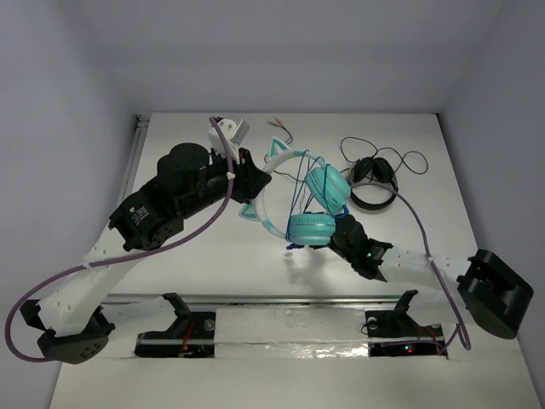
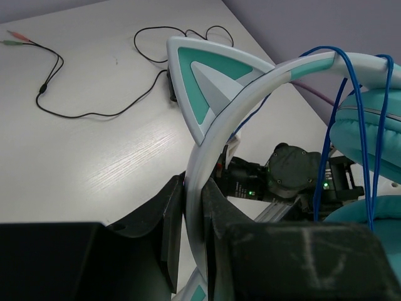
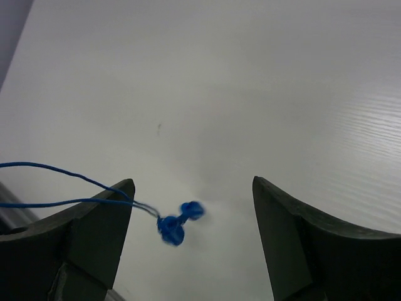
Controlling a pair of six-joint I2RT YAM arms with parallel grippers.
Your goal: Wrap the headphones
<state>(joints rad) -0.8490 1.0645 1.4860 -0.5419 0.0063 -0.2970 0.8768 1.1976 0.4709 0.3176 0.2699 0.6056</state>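
Note:
The turquoise headphones [image 1: 311, 228] sit lifted at the table's middle, the two ear cups close together. Their pale headband [image 2: 213, 144] with a cat-ear point [image 2: 207, 75] arcs left. My left gripper [image 2: 194, 188] is shut on that headband, the band pinched between both fingers. Thin blue cable [image 2: 326, 150] runs in several strands over the band and down past the ear cup [image 2: 369, 125]. My right gripper [image 3: 193, 188] stands open just right of the lower cup. The blue plug [image 3: 175, 224] hangs blurred between its fingers, touching neither, with the cable passing the left finger [image 3: 106, 219].
Black headphones [image 1: 375, 179] lie at the back right with their thin black cable [image 2: 94, 113] looping across the table to red and green plugs [image 2: 15, 39]. Walls close the table on the left, back and right.

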